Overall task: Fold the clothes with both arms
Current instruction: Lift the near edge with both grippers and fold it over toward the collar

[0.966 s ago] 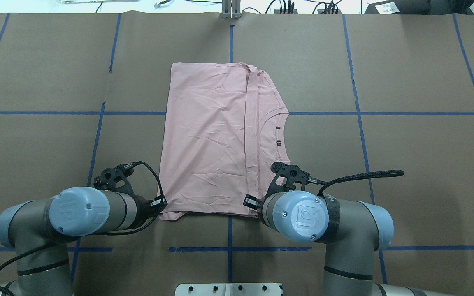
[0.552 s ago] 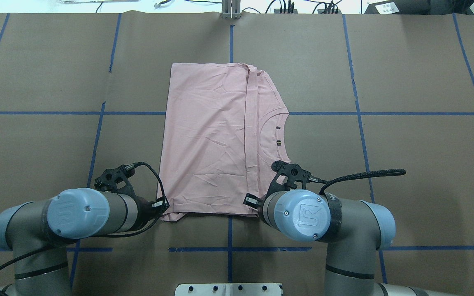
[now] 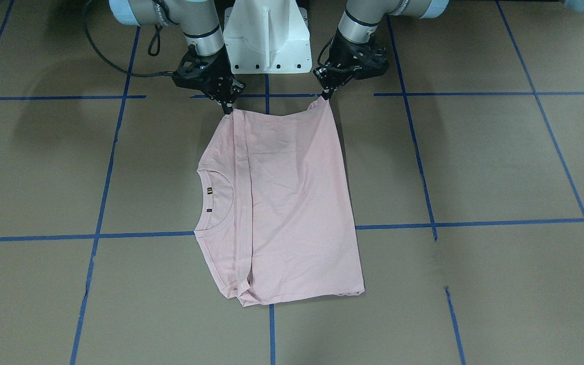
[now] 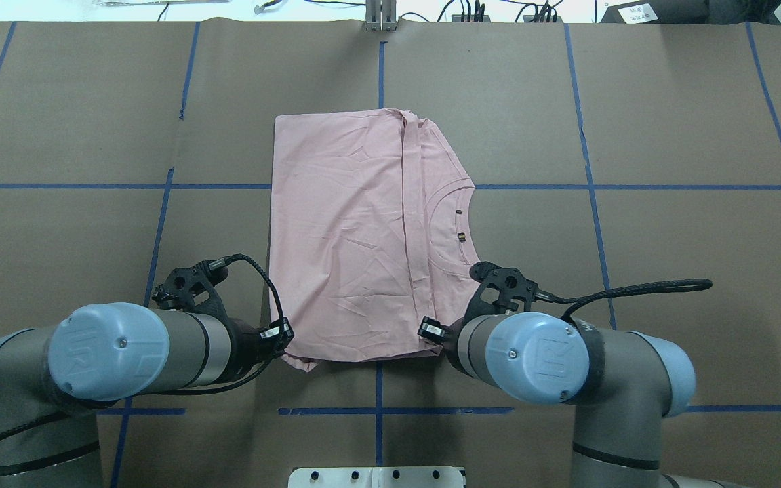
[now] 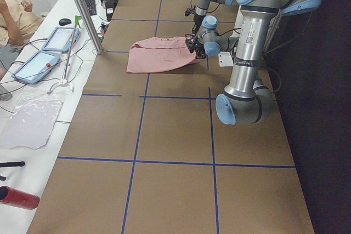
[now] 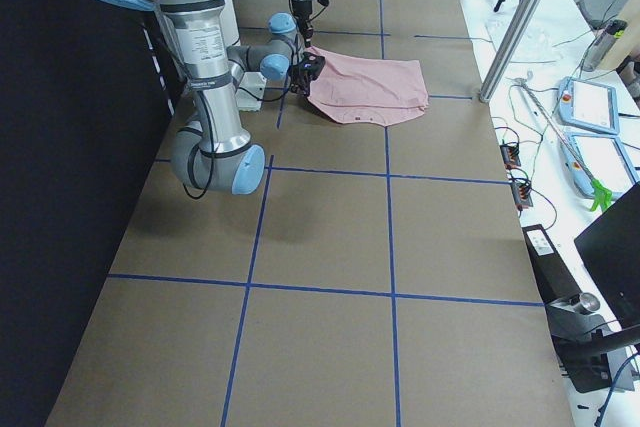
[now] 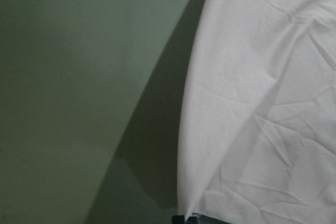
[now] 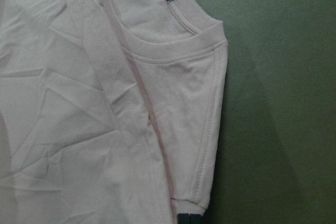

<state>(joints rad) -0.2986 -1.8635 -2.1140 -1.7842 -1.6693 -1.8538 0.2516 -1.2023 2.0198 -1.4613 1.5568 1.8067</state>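
Folding step: near edge pinched, slightly lifted; likely starting the fold away from the robot.
Table: brown paper-covered table [image 4: 668, 271], blue tape lines, under both grippers.
Shirt: pale pink short-sleeved T-shirt [image 4: 356, 237], spread ahead of the grippers.
Left black two-finger gripper [image 3: 326, 96]: clamped on its near corner.
Right black two-finger gripper [image 3: 227, 106]: clamped on the shoulder corner by the collar [image 8: 173, 51].
Next: raise both corners evenly, carry them to the far edge.

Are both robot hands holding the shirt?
Yes, the left gripper and right gripper each pinch a corner of the shirt nearest the robot.
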